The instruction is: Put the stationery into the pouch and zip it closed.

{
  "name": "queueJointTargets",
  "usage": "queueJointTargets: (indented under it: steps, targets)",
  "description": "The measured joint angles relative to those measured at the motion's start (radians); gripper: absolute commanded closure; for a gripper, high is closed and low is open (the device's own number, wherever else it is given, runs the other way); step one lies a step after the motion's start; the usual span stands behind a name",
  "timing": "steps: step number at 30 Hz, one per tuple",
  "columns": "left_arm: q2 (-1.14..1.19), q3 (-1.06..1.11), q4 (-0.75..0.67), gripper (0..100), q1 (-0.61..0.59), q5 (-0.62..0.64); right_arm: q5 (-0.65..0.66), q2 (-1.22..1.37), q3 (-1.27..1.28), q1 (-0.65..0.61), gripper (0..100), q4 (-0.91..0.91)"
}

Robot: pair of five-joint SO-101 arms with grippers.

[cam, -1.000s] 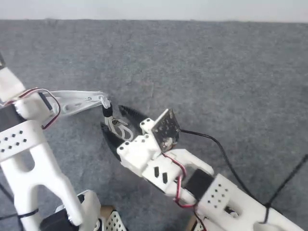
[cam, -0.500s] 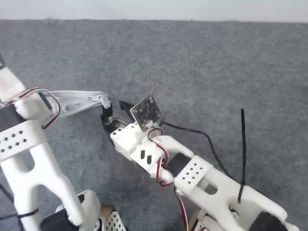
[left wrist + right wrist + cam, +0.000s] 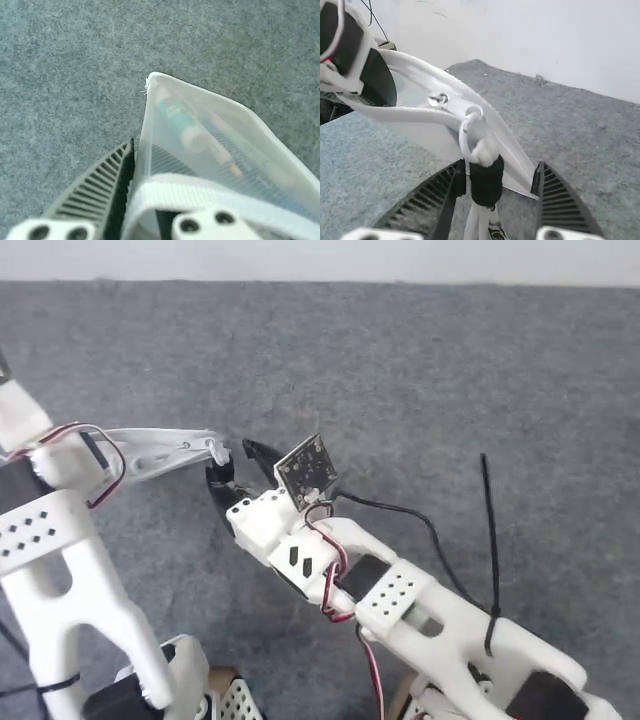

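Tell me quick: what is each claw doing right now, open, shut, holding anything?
Left claw: shut on the pouch, at its top edge.
Right claw: open, one finger on either side of the zipper pull, not clamped.

The bench is showing a grey, felt-like surface all over, running back to where a pale wall is rising along its far edge. In the right wrist view, thin dark wires are hanging against that wall. A small tan patch is peeking out at the bench's near edge.
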Motion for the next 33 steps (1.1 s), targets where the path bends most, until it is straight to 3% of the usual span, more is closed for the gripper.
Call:
queueJointTargets:
  steps: [4,10,20,25,30,33]
  targets:
    - [0.000,0.000,0.000,99,0.000,0.000,0.000,0.008,0.000,0.000,82.1,-0.017]
    - [0.000,0.000,0.000,99,0.000,0.000,0.000,0.005,0.000,0.000,99.8,-0.017]
    - [0.000,0.000,0.000,99,0.000,-0.002,0.074,-0.249,0.138,0.000,99.3,-0.011]
    - [0.000,0.000,0.000,99,0.003,-0.002,0.089,-0.350,0.143,-0.015,99.3,0.157]
    - [0.000,0.002,0.000,99,0.021,-0.014,0.153,-0.451,0.143,-0.117,99.3,0.367]
    - [0.000,0.002,0.000,93,0.021,-0.014,0.172,-0.529,0.143,-0.161,99.3,0.468]
